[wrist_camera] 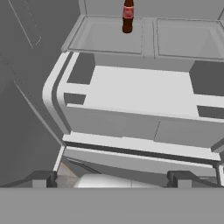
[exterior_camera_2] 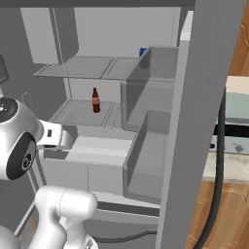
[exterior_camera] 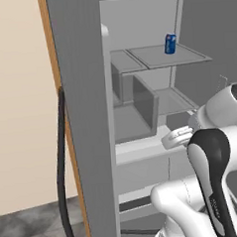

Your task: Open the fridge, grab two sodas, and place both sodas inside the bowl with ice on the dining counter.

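The fridge (exterior_camera_2: pixel 146 29) stands open before me, both doors (exterior_camera: pixel 85 117) swung wide, its grey interior bare but for two drinks. In the left base view the left door's edge fills the near side, a dark bar handle (exterior_camera: pixel 61 168) running down it beside a beige wall. In the right base view the right door (exterior_camera_2: pixel 204 121) carries deep grey bins (exterior_camera_2: pixel 146 160) on its inner face, with a pale worktop (exterior_camera_2: pixel 233 170) just beyond it.

Two glass shelves sit in the cabinet, over the pale drawer fronts (wrist_camera: pixel 140 92) below. The blue can (exterior_camera: pixel 170 44) stands upright on the upper shelf (exterior_camera: pixel 166 55), toward the back; from the right side just its blue top (exterior_camera_2: pixel 143 51) peeks over a door bin. The brown bottle (exterior_camera_2: pixel 96 100), red label facing out, stands upright on the lower shelf (exterior_camera_2: pixel 78 114), well apart from the can; in the hand view the bottle (wrist_camera: pixel 127 16) sits at the top edge, on the left pane.

My fingers (wrist_camera: pixel 113 179) are spread wide and hold nothing, their dark tips (wrist_camera: pixel 43 178) low in front of the drawers, well short of the bottle. My white arm (exterior_camera_2: pixel 48 136) reaches in toward the lower shelf.
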Tool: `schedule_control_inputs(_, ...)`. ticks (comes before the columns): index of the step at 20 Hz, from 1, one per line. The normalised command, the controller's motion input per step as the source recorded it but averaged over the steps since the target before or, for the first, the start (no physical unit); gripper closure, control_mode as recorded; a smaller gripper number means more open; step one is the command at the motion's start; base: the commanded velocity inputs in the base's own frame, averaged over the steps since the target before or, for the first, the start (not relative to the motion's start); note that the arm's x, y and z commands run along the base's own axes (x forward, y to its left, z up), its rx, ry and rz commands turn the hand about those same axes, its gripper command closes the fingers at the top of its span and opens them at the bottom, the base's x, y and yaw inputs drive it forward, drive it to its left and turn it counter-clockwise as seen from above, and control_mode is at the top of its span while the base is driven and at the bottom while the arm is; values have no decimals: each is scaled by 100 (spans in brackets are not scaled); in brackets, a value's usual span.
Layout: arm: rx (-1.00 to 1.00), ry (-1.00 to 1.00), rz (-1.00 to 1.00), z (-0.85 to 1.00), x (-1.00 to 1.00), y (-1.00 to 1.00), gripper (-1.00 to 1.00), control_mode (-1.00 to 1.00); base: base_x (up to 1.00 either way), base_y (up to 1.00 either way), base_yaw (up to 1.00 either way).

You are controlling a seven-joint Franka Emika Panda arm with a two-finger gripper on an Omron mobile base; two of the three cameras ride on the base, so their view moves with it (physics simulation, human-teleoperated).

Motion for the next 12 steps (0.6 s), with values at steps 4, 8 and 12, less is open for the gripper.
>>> schedule_control_inputs(4, 0, 0, 0, 0, 0, 0, -100, 100, 49, -48, 0)
schedule_control_inputs(8, 0, 0, 0, 0, 0, 0, -100, 100, 7, -52, 0)
schedule_control_inputs(12, 0, 0, 0, 0, 0, 0, -100, 100, 0, -49, 0)
